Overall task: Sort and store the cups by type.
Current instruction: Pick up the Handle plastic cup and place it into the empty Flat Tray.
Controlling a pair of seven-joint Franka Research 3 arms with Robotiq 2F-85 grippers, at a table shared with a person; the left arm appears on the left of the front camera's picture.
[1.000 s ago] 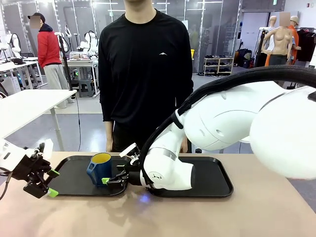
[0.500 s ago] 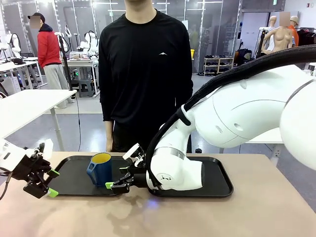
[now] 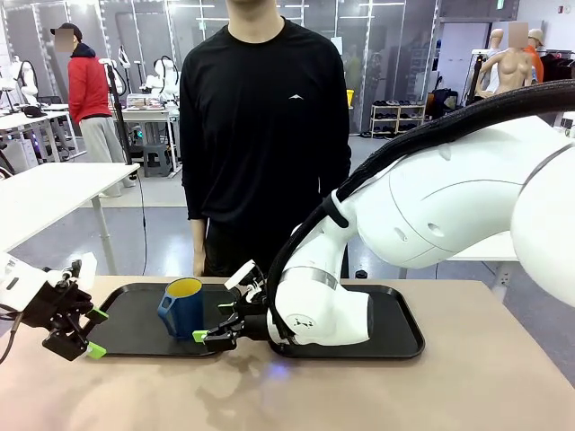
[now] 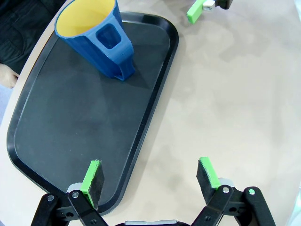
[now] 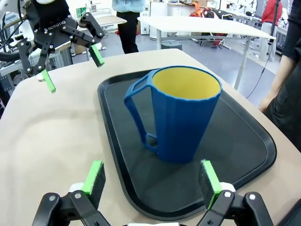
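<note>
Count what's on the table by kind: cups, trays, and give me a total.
Mugs: 1, blue with yellow inside
Trays: 2, both black, left tray holding the mug, right tray
Total: 3

We note the dark blue handled mug with yellow inside (image 3: pixel 181 307) standing upright on the left black plastic tray (image 3: pixel 135 332), lower left of frame; a second black tray (image 3: pixel 400 328) lies beside it to the right, both on the tan table (image 3: pixel 449 386).

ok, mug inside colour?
Yellow inside the dark blue mug, clearest in the right wrist view.
</note>
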